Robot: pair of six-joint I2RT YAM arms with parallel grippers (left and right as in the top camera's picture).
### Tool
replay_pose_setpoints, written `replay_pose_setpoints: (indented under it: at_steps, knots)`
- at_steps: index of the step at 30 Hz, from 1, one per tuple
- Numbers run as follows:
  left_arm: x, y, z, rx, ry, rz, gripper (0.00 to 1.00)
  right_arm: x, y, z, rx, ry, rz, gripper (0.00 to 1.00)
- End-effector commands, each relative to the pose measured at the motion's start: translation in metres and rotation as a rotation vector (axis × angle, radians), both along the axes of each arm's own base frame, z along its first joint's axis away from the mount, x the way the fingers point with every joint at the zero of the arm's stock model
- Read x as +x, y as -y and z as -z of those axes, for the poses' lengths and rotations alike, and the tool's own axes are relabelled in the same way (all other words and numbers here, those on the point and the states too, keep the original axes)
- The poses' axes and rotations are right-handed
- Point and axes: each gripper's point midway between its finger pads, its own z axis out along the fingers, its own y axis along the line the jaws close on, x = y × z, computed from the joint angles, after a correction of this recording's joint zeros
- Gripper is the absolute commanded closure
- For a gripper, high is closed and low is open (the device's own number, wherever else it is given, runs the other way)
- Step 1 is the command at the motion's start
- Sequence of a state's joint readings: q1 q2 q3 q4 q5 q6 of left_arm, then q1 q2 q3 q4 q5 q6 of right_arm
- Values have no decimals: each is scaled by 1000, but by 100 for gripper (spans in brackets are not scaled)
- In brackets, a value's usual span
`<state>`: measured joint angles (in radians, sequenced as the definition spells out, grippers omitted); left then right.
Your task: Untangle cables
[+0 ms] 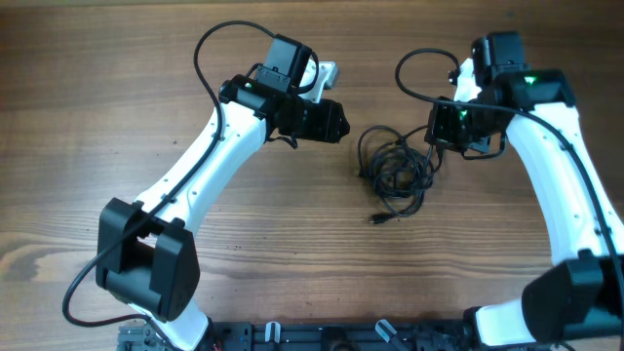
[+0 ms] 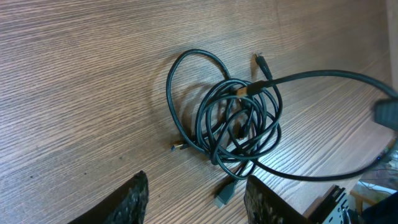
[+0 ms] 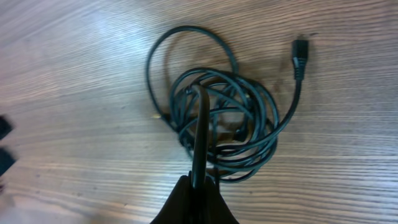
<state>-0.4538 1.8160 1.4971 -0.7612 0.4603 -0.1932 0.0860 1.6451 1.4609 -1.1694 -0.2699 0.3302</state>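
The cables (image 1: pixel 395 168) lie as one tangled black bundle on the wooden table between my two grippers. In the right wrist view the cables (image 3: pixel 225 124) form overlapping loops, with a plug (image 3: pixel 300 50) at the far right. My right gripper (image 3: pixel 199 183) is shut on one strand that rises out of the bundle. That strand (image 2: pixel 311 73) runs in a slack curve to the right in the left wrist view. My left gripper (image 2: pixel 199 202) stands open just short of the cables (image 2: pixel 236 118), holding nothing. A small plug (image 2: pixel 224 194) lies beside its right finger (image 2: pixel 264 202).
A loose plug end (image 1: pixel 375 218) trails from the bundle toward the front. Both white arms flank the bundle, the left gripper (image 1: pixel 339 122) to its left, the right gripper (image 1: pixel 439 132) to its right. A black rail (image 1: pixel 322 336) runs along the front edge.
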Motion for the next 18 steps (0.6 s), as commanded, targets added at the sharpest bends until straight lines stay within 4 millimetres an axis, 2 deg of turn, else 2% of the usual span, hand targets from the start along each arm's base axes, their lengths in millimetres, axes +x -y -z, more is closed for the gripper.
replay_pose_setpoints:
  at_steps: [1, 3, 6, 11, 15, 16, 17, 18]
  knots:
    - [1, 3, 1, 4, 6, 10, 48, 5, 14, 1, -35, 6, 41, 91]
    - [1, 3, 1, 4, 6, 10, 48, 7, 21, -2, -36, 15, 55, 90]
    - [1, 3, 1, 4, 6, 10, 48, 8, 43, -11, -25, 27, 129, 94]
    - [2, 4, 1, 3, 11, 9, 48, 7, 77, -34, 25, 100, 218, 95]
    - [4, 5, 0, -2, 20, 9, 48, 3, 102, -36, 22, 98, 293, 96]
    - [4, 5, -1, -2, 20, 9, 48, 1, 102, -36, 32, 92, 294, 96]
    - [4, 5, -1, -2, 20, 9, 48, 3, 94, -39, 72, 107, 248, 96]
    - [4, 5, -1, -3, 20, 9, 48, 7, 71, -49, 167, 172, 101, 96]
